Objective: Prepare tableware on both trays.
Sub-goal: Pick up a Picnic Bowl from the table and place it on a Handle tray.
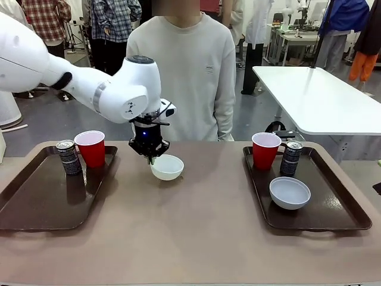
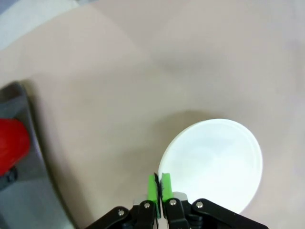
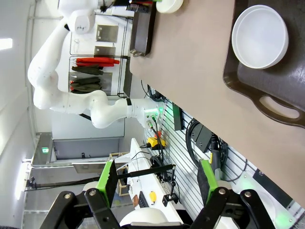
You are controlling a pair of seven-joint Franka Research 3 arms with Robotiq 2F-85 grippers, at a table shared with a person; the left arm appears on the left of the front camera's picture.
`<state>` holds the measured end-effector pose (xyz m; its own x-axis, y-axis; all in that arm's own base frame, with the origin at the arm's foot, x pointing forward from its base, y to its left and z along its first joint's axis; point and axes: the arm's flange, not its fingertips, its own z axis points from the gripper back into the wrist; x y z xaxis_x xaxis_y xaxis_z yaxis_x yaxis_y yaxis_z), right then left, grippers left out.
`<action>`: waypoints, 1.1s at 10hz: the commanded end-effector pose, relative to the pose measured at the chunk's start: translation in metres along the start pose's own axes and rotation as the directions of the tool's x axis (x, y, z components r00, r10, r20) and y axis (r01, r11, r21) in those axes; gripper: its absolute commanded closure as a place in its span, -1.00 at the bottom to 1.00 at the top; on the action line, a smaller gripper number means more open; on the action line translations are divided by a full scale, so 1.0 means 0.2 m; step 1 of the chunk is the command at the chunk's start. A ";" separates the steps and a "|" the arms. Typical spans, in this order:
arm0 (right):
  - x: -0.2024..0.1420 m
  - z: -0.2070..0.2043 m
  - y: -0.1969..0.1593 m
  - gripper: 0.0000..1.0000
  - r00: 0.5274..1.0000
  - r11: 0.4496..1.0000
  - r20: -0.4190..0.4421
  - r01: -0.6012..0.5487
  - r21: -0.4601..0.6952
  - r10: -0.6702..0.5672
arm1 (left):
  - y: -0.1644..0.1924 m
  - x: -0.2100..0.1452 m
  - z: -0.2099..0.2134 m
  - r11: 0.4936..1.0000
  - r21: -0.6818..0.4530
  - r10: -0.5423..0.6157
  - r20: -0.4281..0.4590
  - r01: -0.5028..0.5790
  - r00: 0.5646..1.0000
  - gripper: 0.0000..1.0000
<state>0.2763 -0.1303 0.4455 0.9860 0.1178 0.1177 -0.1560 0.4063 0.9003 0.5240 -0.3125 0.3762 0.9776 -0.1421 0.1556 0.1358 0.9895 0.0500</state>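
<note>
1. Pinching only the near rim of the white bowl [image 1: 167, 167], the left gripper [image 2: 159, 187] has its green pads pressed together on a thin lip; the bowl could swing or slip out while carried.
2. That bowl hangs just above the bare worktop [image 1: 196, 238] between the trays, near the left tray [image 1: 36, 202]; carried low, it may catch the raised rim.
3. On that tray, the red cup [image 1: 90, 148] and can [image 1: 69, 157] crowd the far end; a drop there could topple them.
4. Well away, the right gripper [image 3: 157, 183] hangs spread and empty.

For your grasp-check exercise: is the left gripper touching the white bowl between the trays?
Touching. In the left wrist view the left gripper's green pads pinch the white bowl's rim.
</note>
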 end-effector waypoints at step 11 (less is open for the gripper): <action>-0.01 0.00 0.01 -0.75 1.000 1.000 0.002 0.015 0.008 -0.015 | 1.18 -0.48 0.77 0.976 -0.173 -0.134 0.020 0.135 0.991 1.00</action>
<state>0.2762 -0.1302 0.4454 0.9861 0.1175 0.1173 -0.1556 0.4064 0.9004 0.4526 -0.0641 0.5238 0.9768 -0.1892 0.1002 0.1950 0.9794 -0.0519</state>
